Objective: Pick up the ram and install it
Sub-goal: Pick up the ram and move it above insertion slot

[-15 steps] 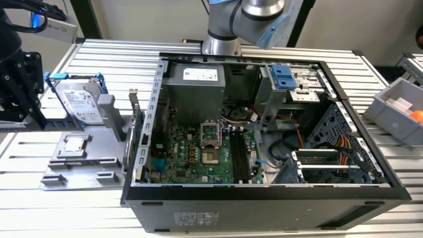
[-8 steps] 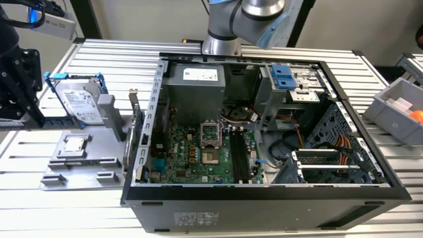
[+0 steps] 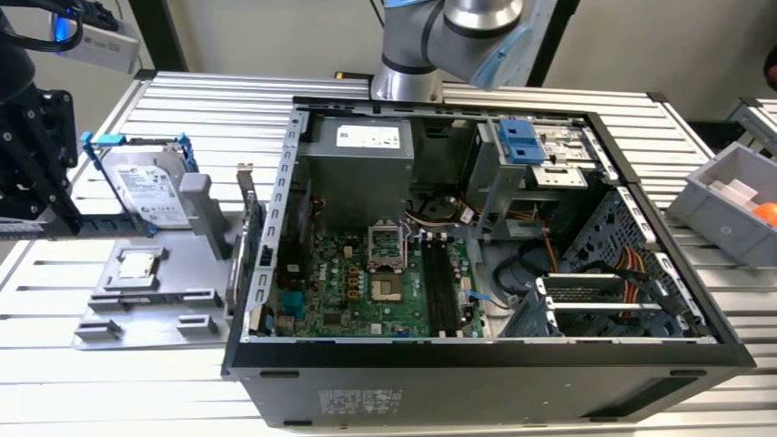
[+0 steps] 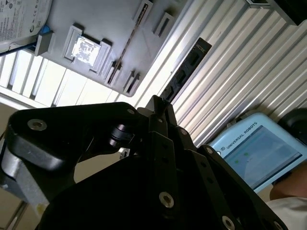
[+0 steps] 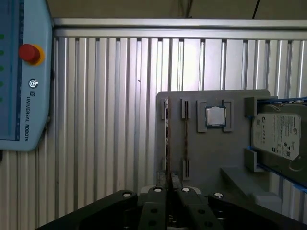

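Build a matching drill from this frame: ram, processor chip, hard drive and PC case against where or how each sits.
Things:
1. ram
2. processor chip
3. hard drive
4. computer case

Places or states:
A. held in a blue bracket
B. lying open, motherboard exposed
C. standing on edge in slots of the grey holder plate
D. lying flat in a square recess of the holder plate

Pairs: 1-C, 2-D, 3-A, 4-B
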Controlling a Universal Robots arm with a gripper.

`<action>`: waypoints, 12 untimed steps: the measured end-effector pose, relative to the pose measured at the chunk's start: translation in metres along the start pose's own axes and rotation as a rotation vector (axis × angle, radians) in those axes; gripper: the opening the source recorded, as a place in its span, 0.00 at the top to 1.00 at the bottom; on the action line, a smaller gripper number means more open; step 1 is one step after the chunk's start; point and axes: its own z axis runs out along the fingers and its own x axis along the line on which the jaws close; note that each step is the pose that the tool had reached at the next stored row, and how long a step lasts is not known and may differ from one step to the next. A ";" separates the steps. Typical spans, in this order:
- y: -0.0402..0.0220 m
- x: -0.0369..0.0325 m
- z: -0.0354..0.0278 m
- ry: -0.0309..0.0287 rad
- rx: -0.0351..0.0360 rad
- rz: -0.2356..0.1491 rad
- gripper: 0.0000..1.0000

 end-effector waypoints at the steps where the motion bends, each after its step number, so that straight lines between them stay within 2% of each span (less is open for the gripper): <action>1: 0.0000 0.0000 0.0000 0.0000 0.0000 0.000 1.00; 6: -0.0011 -0.0001 -0.0002 0.0002 -0.0001 0.000 1.00; 12: -0.0097 0.0001 -0.0002 0.0001 0.0000 0.000 1.00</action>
